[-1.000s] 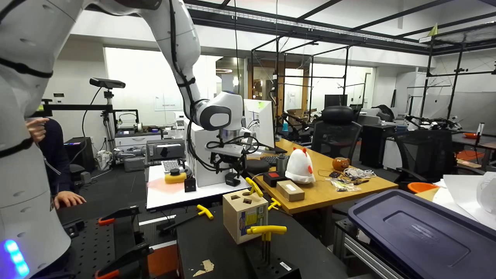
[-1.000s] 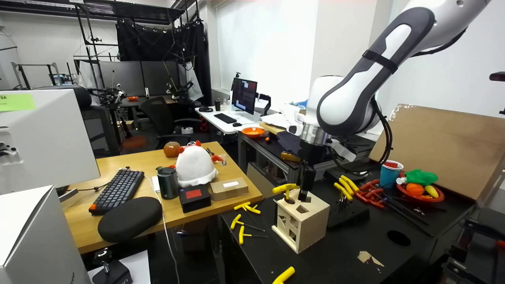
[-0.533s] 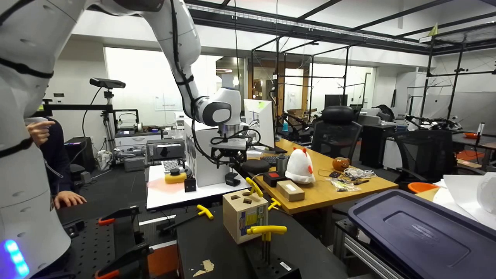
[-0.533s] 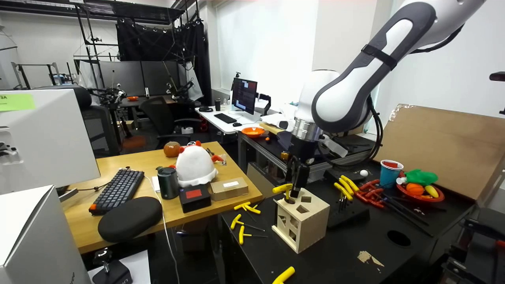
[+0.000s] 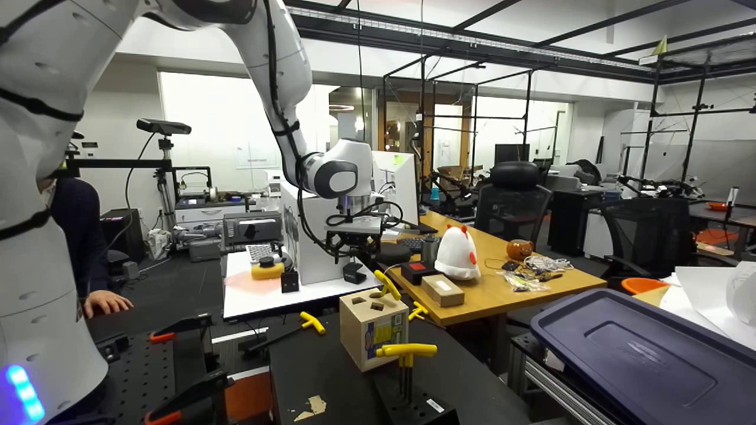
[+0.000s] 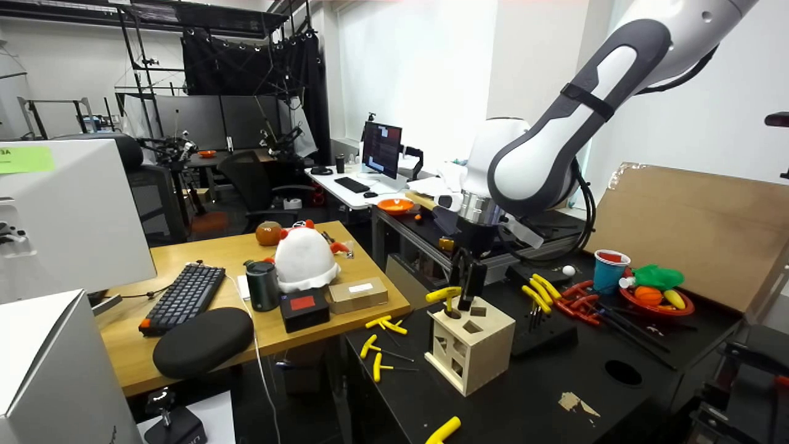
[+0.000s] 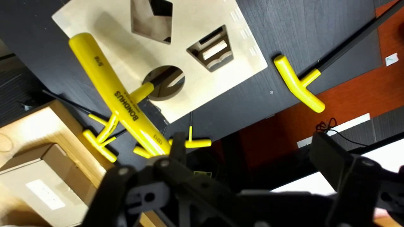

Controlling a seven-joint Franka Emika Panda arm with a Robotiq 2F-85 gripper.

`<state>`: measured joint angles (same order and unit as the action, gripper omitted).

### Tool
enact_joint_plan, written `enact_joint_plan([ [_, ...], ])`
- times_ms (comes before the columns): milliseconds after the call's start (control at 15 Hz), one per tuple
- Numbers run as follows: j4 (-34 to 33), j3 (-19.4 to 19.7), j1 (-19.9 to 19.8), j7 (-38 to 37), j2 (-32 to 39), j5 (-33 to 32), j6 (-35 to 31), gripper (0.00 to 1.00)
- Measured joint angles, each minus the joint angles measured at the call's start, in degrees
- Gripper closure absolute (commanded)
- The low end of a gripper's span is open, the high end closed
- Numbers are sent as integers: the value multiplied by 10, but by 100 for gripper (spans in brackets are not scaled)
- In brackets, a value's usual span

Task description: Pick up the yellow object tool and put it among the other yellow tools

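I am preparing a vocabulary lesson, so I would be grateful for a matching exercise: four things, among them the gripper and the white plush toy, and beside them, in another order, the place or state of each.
Column 1
1. gripper
2. white plush toy
3. blue cup
4. yellow tool marked BONDHUS

Column 2
A. beside the orange-red bowl
B. partly in a round hole of the wooden block
C. jaws apart
D. on the wooden desk

Pairs: 1-C, 2-D, 3-A, 4-B

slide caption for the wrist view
Yellow T-handle tool set in a round hole of the wooden block, open pincer in foreground.
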<state>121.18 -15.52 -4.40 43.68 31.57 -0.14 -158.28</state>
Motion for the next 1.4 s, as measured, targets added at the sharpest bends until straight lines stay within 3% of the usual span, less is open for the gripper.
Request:
enact_joint_plan([
  [733,-4,-1,-1,0,18,-4,-8,0],
  [1400,-77,20,-4,8,71,-85,-14,0],
])
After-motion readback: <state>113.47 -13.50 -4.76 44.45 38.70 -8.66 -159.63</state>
